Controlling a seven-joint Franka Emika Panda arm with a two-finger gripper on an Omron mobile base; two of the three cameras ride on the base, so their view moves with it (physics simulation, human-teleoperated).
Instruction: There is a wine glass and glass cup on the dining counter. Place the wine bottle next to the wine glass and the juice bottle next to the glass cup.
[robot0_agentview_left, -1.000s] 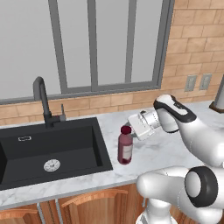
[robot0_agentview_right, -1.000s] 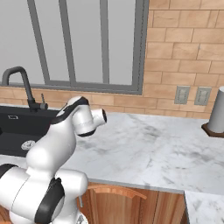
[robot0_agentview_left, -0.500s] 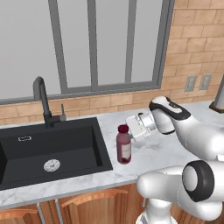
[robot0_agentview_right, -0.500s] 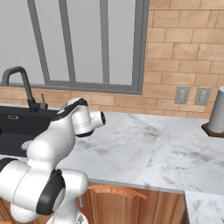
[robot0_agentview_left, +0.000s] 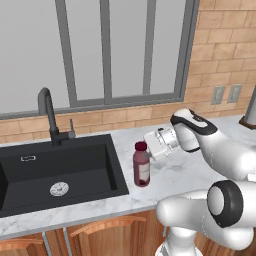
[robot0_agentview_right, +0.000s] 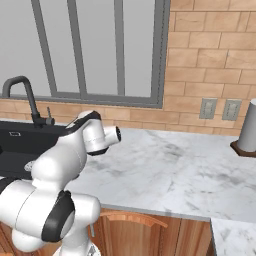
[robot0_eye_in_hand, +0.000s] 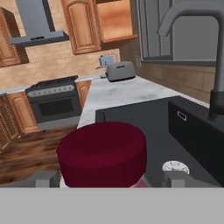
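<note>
The juice bottle (robot0_agentview_left: 141, 169), squat with dark red liquid and a maroon cap (robot0_eye_in_hand: 103, 153), stands upright on the marble counter (robot0_agentview_left: 185, 172) just right of the sink. My gripper (robot0_agentview_left: 148, 145) reaches in sideways from the right at cap height. In the hand view my gripper (robot0_eye_in_hand: 109, 180) stands open, one fingertip (robot0_eye_in_hand: 44, 178) on each side of the cap, with a small gap showing on the right side. The wine bottle, wine glass, glass cup and dining counter are out of view.
A black sink (robot0_agentview_left: 55, 170) with a dark faucet (robot0_agentview_left: 47, 112) lies left of the bottle. A grey canister (robot0_agentview_right: 248, 127) stands at the far right by the brick wall. A toaster (robot0_eye_in_hand: 120, 70) and a stove (robot0_eye_in_hand: 52, 103) sit across the kitchen.
The hand has edged left toward the bottle's cap and its jaws have narrowed slightly. The bottle has shifted slightly left.
</note>
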